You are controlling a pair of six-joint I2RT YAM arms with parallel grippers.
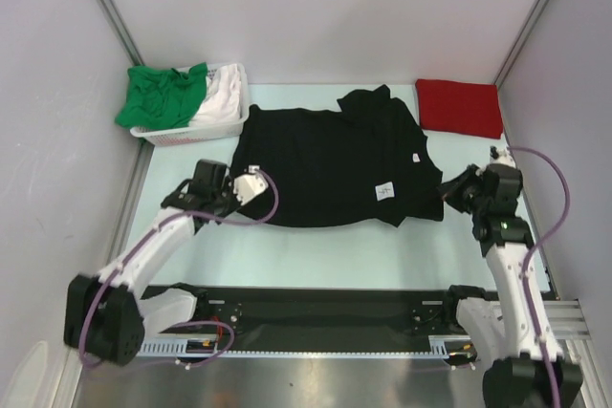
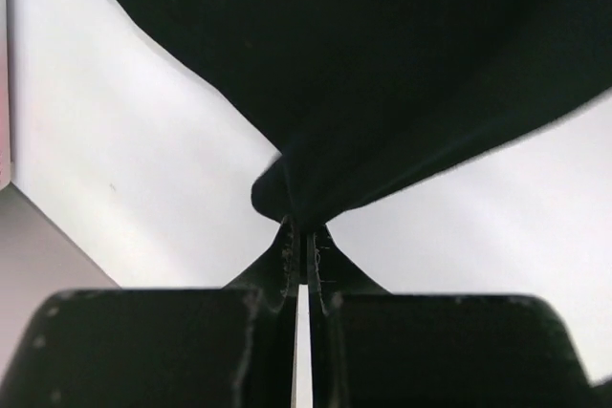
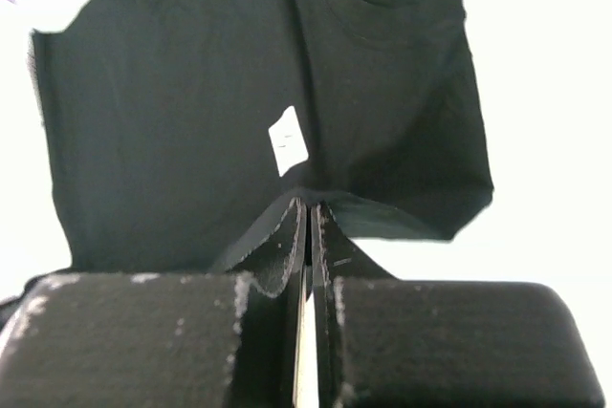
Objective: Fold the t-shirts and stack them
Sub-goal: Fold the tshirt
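Black cloth t-shirt (image 1: 335, 164) spread on the pale surface (image 1: 316, 260), pinched at both side edges.
We find left fingers (image 2: 290, 260) and right fingers (image 3: 290, 236) clamped on it; the right bite seems thin, so lift both together, cloth taut.

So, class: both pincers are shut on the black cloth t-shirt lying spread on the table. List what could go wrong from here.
1. The left pincer and right pincer each pinch only a small bit of the black cloth t-shirt at its edge, so it may slip out when lifted.
2. The folded red cloth t-shirt lies close to the black one's far right corner, and swung cloth could disturb it.
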